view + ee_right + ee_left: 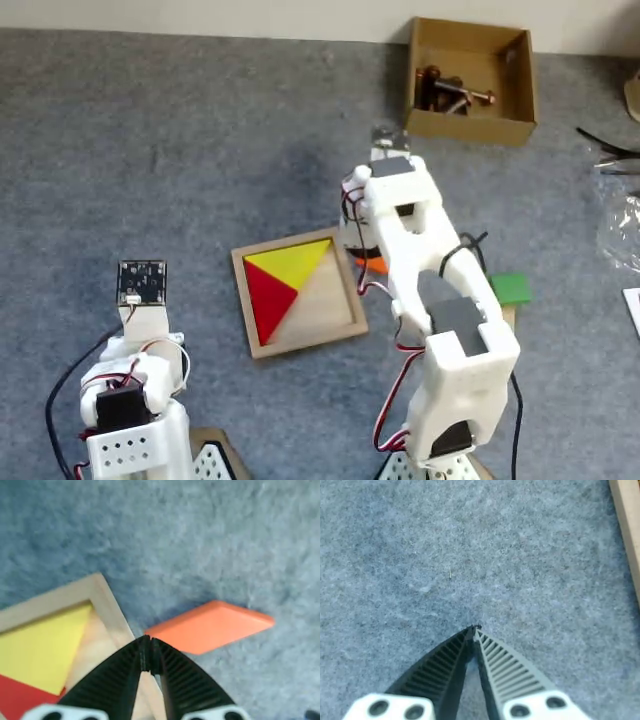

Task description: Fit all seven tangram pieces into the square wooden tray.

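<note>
**Left claw** point(472, 630): jaws fully closed, tips meeting, nothing held. The grey felt desk point(445, 545) lies open ahead of the tips and on both flanks. A pale wooden edge point(626, 535) runs along one flank, well apart from the tips.

**Right claw** point(148, 642): jaws closed tip to tip, nothing held. The tips hang over the rim of the square wooden tray point(107, 602), near a corner.
- Inside that rim a yellow triangle point(45, 645) and a red triangle point(20, 697) lie flat, meeting along one edge. The remaining floor is bare wood.
- Outside the rim, just beside the tips, an orange parallelogram point(210, 626) lies flat on the felt. Contact with the rim cannot be told.
- Farther off, a green piece point(512, 288) lies past the right arm, on the side away from the tray.
- Farthest, an open cardboard box point(470, 130) stands at the desk's back edge.
</note>
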`<action>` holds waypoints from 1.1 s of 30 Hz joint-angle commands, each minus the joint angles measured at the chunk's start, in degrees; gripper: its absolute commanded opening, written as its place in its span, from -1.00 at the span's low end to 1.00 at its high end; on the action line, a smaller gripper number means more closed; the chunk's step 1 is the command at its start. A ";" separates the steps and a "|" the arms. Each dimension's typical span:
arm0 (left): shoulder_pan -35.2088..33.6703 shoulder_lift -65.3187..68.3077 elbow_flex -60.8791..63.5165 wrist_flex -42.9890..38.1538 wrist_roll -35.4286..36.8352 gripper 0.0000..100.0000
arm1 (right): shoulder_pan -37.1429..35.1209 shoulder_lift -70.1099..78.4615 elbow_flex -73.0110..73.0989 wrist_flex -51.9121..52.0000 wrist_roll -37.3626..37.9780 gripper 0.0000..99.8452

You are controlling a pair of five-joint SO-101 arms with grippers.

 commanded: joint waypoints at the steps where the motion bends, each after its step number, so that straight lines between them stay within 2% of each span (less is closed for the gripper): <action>1: -0.75 -0.40 1.10 0.26 0.53 -0.99 | -0.84 -1.01 0.84 -1.80 -0.62 -0.99; 18: -0.75 -0.40 1.10 0.26 0.53 -0.99 | -0.04 -1.10 6.46 -2.95 -0.53 -0.99; 25: -0.75 -0.40 1.10 0.26 0.53 -0.99 | 3.38 -1.10 6.64 -2.77 -0.35 -0.99; 33: -0.75 -0.40 1.10 0.26 0.53 -0.99 | 4.26 -1.10 6.55 2.86 -0.26 -0.99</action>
